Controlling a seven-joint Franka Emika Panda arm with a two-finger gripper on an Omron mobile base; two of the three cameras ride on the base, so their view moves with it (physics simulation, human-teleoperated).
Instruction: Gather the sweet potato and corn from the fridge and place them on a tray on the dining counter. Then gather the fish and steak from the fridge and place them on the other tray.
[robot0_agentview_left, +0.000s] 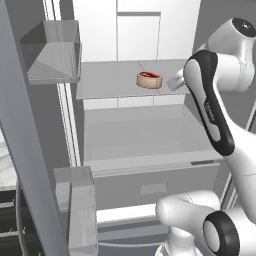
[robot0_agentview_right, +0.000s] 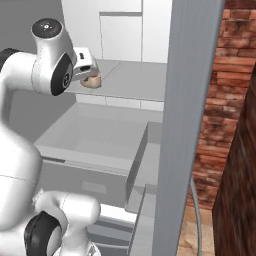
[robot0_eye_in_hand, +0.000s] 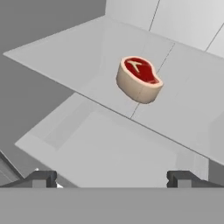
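Red meat with a pale fat rim, that's the steak, sitting alone on the grey shelf inside the open fridge. So I reckon I'm on the second half of the job, the fish-and-steak run, and right now I'm lining up for the steak. My gripper is spread as wide as it goes with nothing in it, hanging out in front of the shelf's edge, a bit short of the meat. Next bit, as I see it: push forward over the shelf, get a finger on each side of that slab, then squeeze. It's chunky and rounded, so I'd want to straddle it square or it might squirt out sideways.
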